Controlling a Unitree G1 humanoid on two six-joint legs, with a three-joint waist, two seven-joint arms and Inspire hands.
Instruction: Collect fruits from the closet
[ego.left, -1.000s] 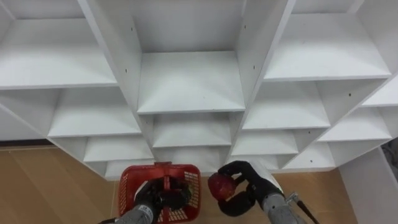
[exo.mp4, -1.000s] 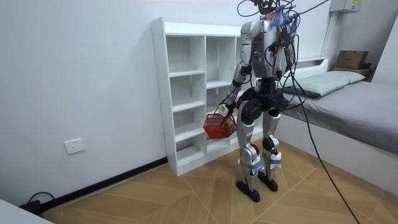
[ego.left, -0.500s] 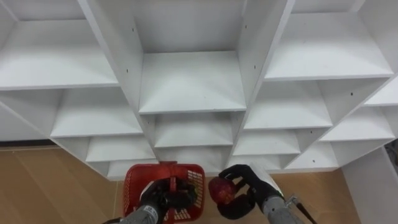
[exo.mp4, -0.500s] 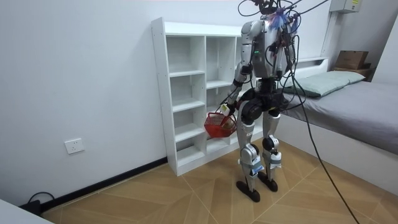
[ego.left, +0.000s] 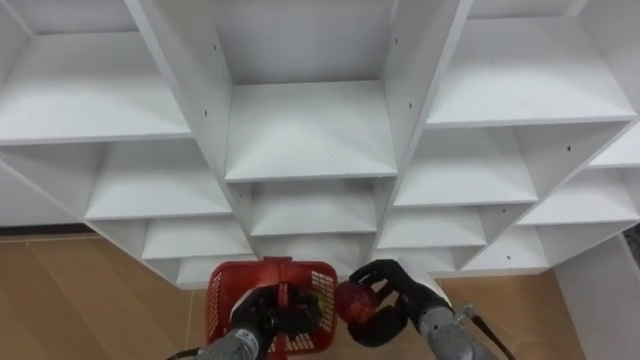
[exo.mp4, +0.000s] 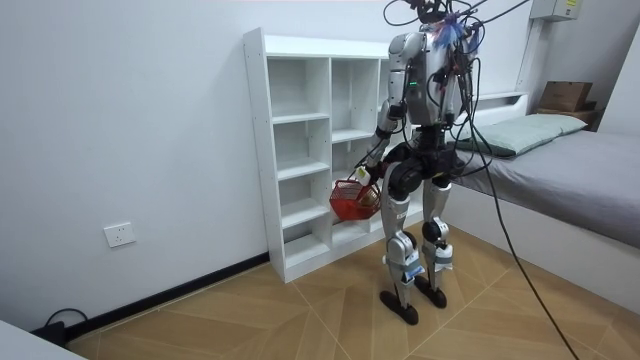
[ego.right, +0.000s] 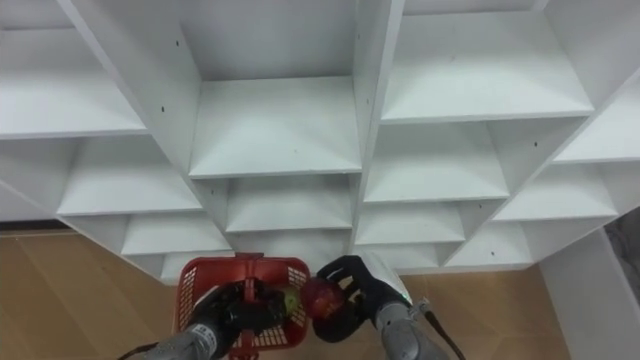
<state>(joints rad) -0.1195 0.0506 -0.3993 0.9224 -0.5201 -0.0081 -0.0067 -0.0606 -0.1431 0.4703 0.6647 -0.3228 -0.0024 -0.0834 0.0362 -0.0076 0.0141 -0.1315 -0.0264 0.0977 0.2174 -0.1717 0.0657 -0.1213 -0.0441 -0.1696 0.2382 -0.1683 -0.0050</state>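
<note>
A red plastic basket (ego.left: 225, 290) (ego.right: 195, 285) (exo.mp4: 350, 205) hangs low in front of the white closet (ego.left: 310, 130) (exo.mp4: 300, 150). My left hand (ego.left: 270, 315) (ego.right: 235, 312) is shut on its red handle. My right hand (ego.left: 395, 300) (ego.right: 355, 290) is shut on a red apple (ego.left: 353, 300) (ego.right: 320, 297), held right beside the basket's right rim. A yellow-green fruit (ego.right: 289, 300) shows inside the basket near that rim. In the room view I stand upright facing the closet, with the basket at hip height.
The closet's shelves (ego.left: 310, 130) are bare in the eye views. Wooden floor (ego.left: 90, 290) lies below. A bed (exo.mp4: 570, 170) stands behind me at the room view's right, and a wall socket (exo.mp4: 118, 235) sits low at its left.
The basket and my left hand have shifted a little to the right, closing the gap to the apple. My right hand keeps its hold on the apple.
</note>
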